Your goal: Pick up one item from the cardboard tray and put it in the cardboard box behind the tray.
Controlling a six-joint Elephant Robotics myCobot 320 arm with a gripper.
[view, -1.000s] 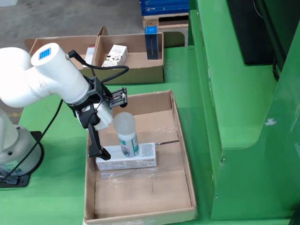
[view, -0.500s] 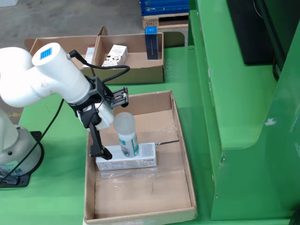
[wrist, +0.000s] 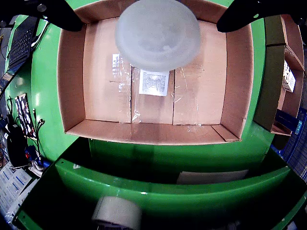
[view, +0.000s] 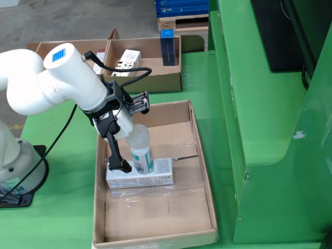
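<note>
Even daylight; wrist view fisheye-warped, near cap blurred, corners dark.

white bottle [view: 141, 151] upright in cardboard tray [view: 203, 171]; seemingly touching flat white carton [view: 150, 179]

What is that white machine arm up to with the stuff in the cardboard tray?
The white arm has its pincer lowered around an upright white bottle in the cardboard tray. In the camera on the pincer, the bottle's round cap sits between the two black fingers, which stand apart from it, so nothing is gripped yet. A flat white box lies by the bottle's base. The cardboard box behind the tray already holds a few packages.
</note>
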